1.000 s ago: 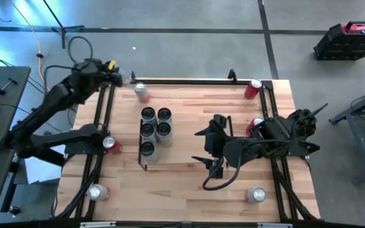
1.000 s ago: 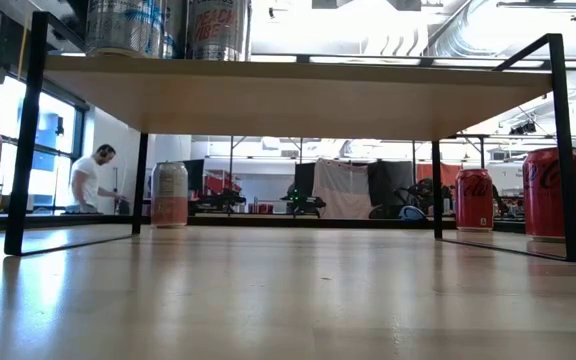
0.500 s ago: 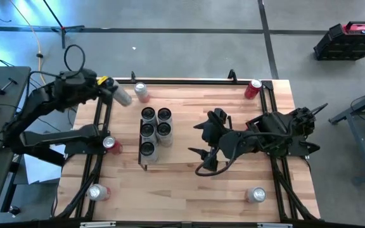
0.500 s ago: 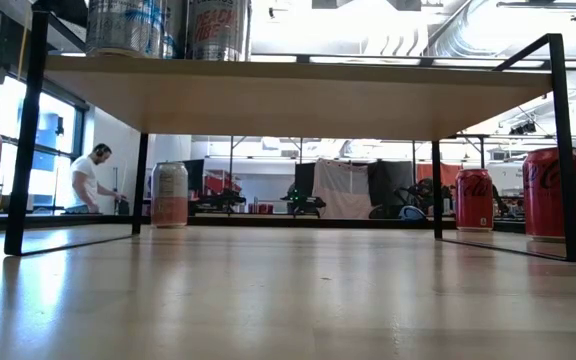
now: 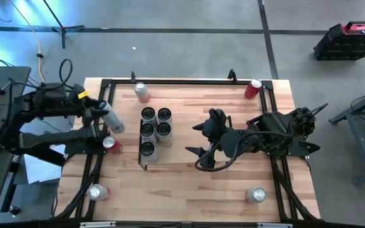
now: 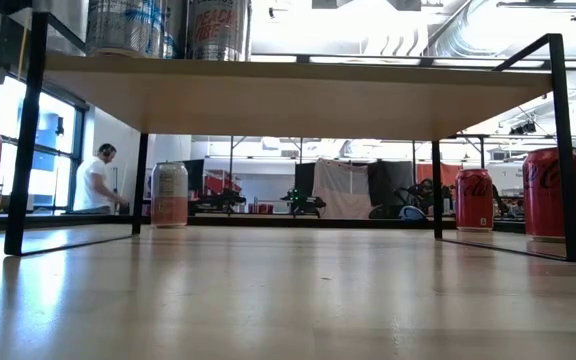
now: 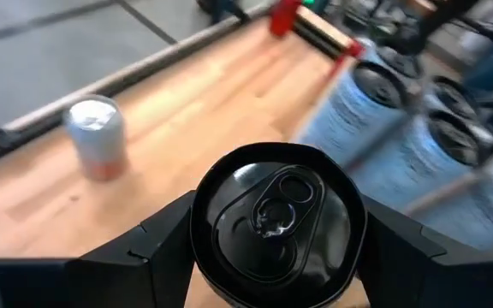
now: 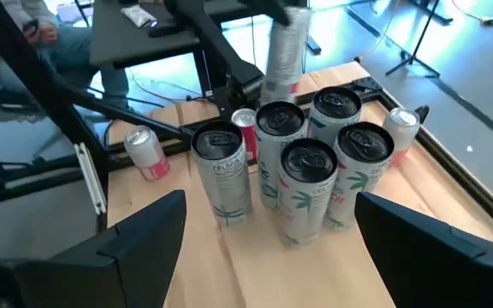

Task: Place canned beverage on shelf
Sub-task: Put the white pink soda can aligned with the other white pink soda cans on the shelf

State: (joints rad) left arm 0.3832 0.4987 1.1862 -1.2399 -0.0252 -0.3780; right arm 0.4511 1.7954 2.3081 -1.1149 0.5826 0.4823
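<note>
Holding a silver can [image 5: 111, 118] between its two fingers, the left gripper [image 7: 272, 235] hangs over the left edge of the table [image 5: 233, 190]. Its fingers are clamped on the can's sides, and the can's dark lid with its pull tab sits squarely between them in the left wrist view. Just beyond the fingertips stands the shelf [image 5: 154, 136], a low light-wood board on thin black wire frames, already carrying five cans [image 5: 155, 128] in a tight cluster. The right gripper [image 8: 268, 244] waits over the middle of the table with its fingers spread wide and nothing between them, pointed at that same cluster.

To do this step well, I judge the held can should be kept upright, carried above the tops of the standing cans, and set down on a bare part of the board beside them, not against them, so none tip. The grip should loosen only once the base rests flat.

Readable writing is sparse. One shelf can nearest the right fingers reads "CELSIUS" [image 8: 223, 167]. Two neighbours show palm-tree artwork. In the low view, a red can [image 6: 553, 194] on the table carries Coca-Cola script. A shelf can there reads "PEACH VIBE". Most other labels are too blurred to read
</note>
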